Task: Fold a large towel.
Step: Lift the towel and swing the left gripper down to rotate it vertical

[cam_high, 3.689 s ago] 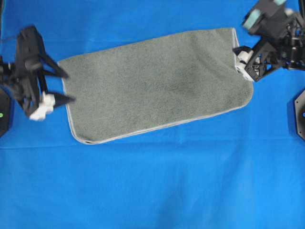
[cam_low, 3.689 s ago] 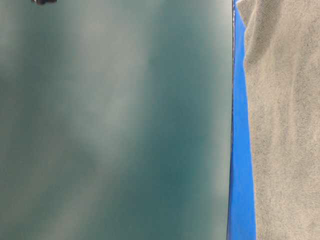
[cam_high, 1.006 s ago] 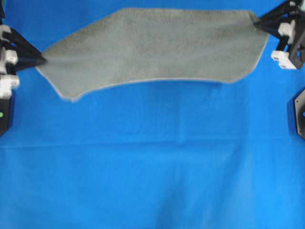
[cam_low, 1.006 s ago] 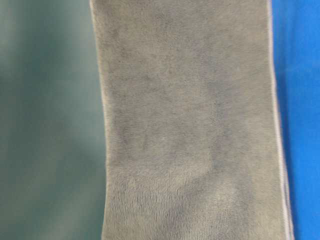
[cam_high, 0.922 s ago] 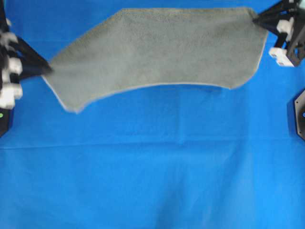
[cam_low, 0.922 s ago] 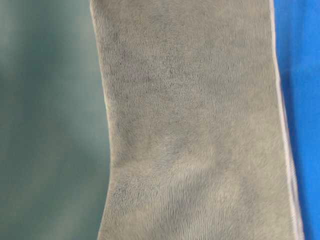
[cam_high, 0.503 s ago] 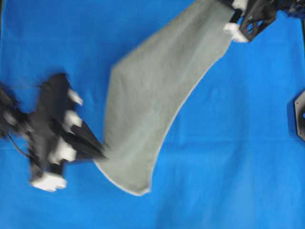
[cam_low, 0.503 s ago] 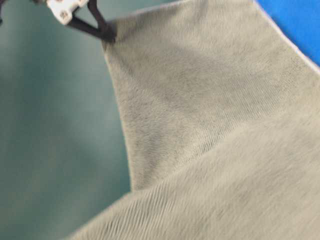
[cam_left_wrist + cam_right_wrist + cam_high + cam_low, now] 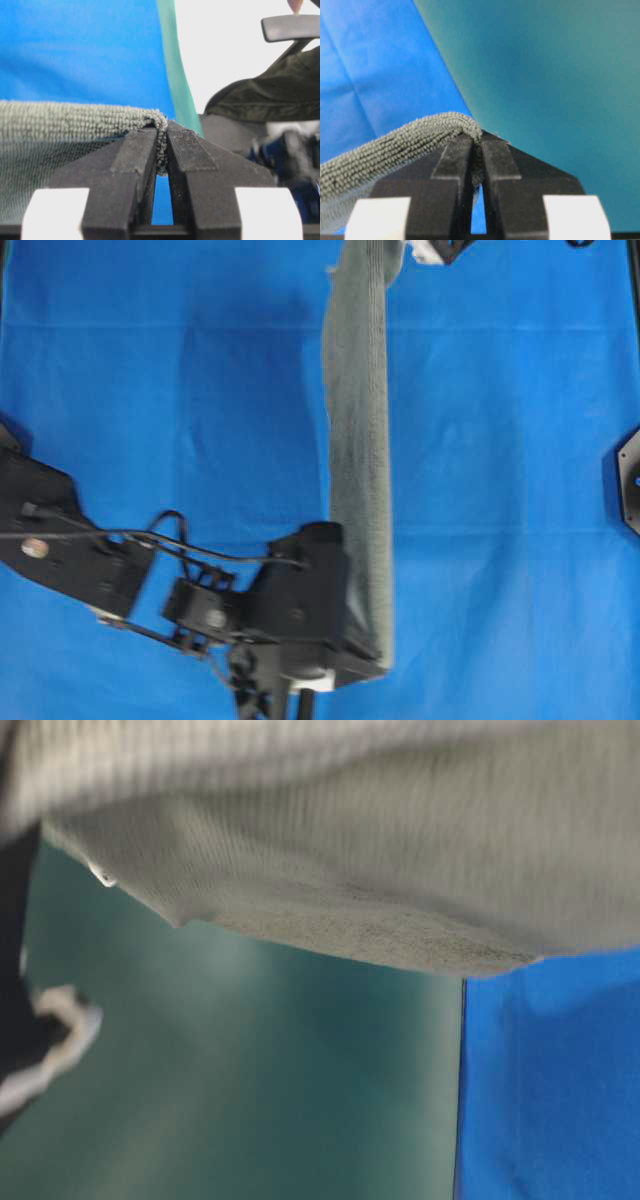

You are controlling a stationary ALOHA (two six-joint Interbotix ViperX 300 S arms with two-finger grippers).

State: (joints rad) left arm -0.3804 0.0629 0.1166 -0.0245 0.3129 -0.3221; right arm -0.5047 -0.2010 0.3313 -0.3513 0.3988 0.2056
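— What was underneath it all?

— A bright blue sheet (image 9: 150, 390) covered the whole table, creased here and there.

— And the left gripper (image 9: 161, 167)?

— Its black jaws were pinched tight on a fold of the grey-green towel (image 9: 358, 440), the terry edge bunched between the tips. From overhead it sat low in the picture, just left of the towel's near end.

— The right gripper (image 9: 476, 150)?

— Clamped shut the same way on the towel's other end; only a scrap of it showed at the top edge overhead.

— So where was the towel?

— Strung between the two as a narrow band running top to bottom, with the sheet showing on both sides. From table level it filled the top of the view, blurred.
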